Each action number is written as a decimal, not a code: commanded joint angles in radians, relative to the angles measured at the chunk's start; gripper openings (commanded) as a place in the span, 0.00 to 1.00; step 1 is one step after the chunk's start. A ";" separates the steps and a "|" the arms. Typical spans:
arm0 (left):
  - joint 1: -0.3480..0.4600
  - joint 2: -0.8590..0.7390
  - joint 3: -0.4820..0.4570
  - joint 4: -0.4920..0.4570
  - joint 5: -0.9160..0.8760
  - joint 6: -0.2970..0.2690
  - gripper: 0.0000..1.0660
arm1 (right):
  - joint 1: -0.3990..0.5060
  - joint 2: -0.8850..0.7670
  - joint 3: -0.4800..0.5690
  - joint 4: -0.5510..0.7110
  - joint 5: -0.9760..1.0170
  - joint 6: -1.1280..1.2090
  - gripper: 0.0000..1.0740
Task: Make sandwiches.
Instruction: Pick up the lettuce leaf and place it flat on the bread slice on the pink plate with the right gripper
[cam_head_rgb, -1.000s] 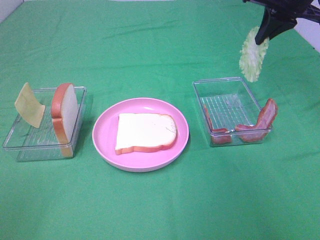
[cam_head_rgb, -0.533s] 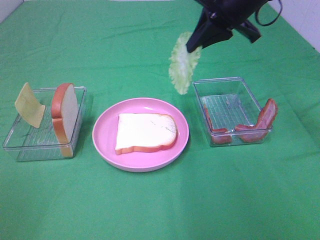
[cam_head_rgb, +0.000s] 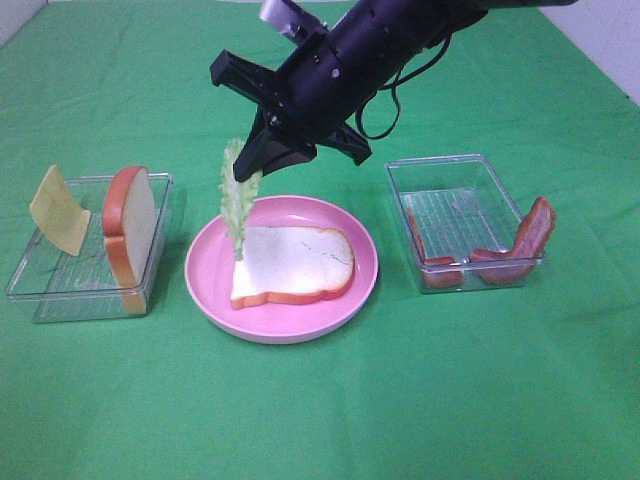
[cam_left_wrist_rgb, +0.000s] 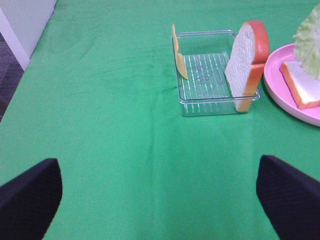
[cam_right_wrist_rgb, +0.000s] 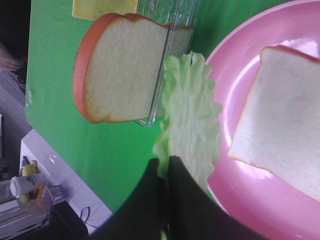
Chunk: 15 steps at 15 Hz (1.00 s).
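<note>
Exterior high, by count: one round pink plate (cam_head_rgb: 200, 262) on green cloth (cam_head_rgb: 400, 410), bearing one flat bread slice (cam_head_rgb: 295, 265). Two clear trays, one on each side of the plate. Left tray (cam_head_rgb: 70, 303): one upright bread slice (cam_head_rgb: 132, 222) against the plate-side wall, one yellow cheese square (cam_head_rgb: 58, 212) leaning at the opposite side. Right tray (cam_head_rgb: 445, 160): two bacon strips (cam_head_rgb: 526, 240), curled up against the near wall. One lettuce leaf (cam_head_rgb: 234, 205), dangling edge-on over the plate's left part, lower tip at the flat slice's edge; touching or not, impossible to tell. Right gripper (cam_head_rgb: 255, 160): reaching across the middle, clenched on the leaf's top. Right wrist: leaf pinched between closed dark fingers (cam_right_wrist_rgb: 145, 205). Left wrist: left gripper (cam_left_wrist_rgb: 157, 172) spread wide, nothing between its fingers, over bare cloth, apart from the left tray.
</note>
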 joint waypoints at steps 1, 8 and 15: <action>-0.001 -0.009 0.001 -0.006 -0.014 -0.003 0.96 | 0.006 0.058 0.008 0.099 -0.030 -0.047 0.00; -0.001 -0.009 0.001 -0.006 -0.014 -0.003 0.96 | 0.003 0.120 0.008 0.036 -0.035 -0.063 0.00; -0.001 -0.009 0.001 -0.006 -0.014 -0.003 0.96 | 0.003 0.109 0.006 -0.238 -0.059 0.062 0.00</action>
